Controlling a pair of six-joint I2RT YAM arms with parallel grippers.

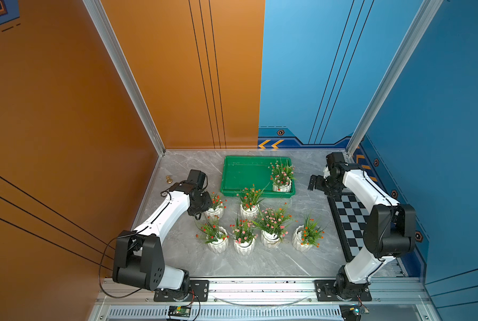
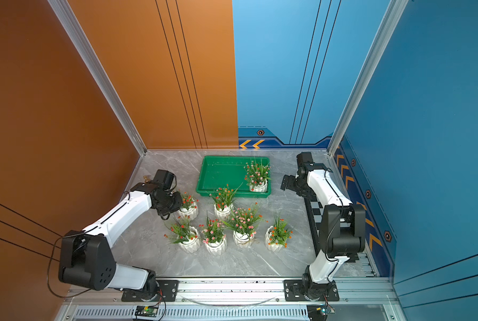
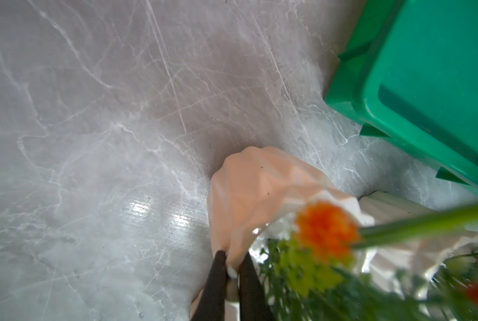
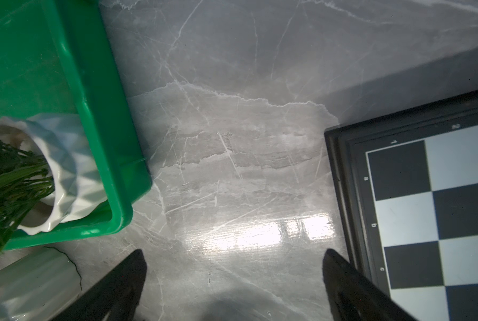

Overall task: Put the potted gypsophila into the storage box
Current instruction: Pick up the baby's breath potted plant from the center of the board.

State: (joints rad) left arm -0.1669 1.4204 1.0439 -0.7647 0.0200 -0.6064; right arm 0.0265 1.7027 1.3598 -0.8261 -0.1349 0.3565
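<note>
- Pinching only the thin rim of a small white ribbed gypsophila pot [image 3: 257, 189] on the grey marble desk [image 3: 93, 139], the left claw [image 3: 231, 273] could let it swing or slip once lifted.
- Neighbour pots [image 1: 218, 245] crowd close; tangled leaves might tip one.
- Shallow bright-green plastic storage box [image 1: 240, 178] has a raised rim to clip; one pot [image 1: 281, 186] sits inside already.
- Right claw [image 4: 233, 253] hangs spread, empty.

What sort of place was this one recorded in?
Probably a purpose-built robot test cell, not a home: silver aluminium frame posts holding orange and blue wall panels, two white-and-black robot arms bolted to a slotted aluminium rail, and a grey marble-pattern tabletop.
</note>
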